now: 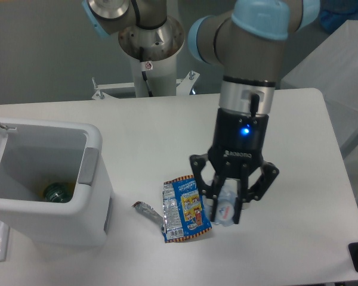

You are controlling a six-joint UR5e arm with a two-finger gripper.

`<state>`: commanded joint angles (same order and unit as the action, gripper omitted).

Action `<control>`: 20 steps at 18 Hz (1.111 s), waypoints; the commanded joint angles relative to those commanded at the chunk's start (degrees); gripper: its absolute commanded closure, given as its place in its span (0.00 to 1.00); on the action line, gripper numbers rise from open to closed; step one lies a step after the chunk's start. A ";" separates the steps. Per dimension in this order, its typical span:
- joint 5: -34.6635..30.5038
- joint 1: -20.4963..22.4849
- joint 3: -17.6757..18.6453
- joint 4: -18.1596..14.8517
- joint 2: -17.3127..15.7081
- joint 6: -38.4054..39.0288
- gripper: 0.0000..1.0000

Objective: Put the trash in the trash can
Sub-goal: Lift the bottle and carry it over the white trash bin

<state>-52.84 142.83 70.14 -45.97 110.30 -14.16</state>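
While the bin (pixel 77 208) stands open at the tabletop's (pixel 167 125) left edge, the tool (pixel 228 205) hangs above the tabletop, closed on a crushed clear bottle (pixel 224 205) held upright between its fingers. Likely light, springy and slick, it seems best pinched across its middle. Just left of the tool, a flat blue wrapper (pixel 188 207) lies on the tabletop, thin and floppy.

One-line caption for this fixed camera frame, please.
Gripper carries crushed bottle above the table; blue wrapper lies beside open trash can.
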 joint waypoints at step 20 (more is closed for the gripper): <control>10.04 -12.12 -0.71 2.20 -7.91 9.24 1.00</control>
<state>-42.80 130.70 69.43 -43.77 102.40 -4.93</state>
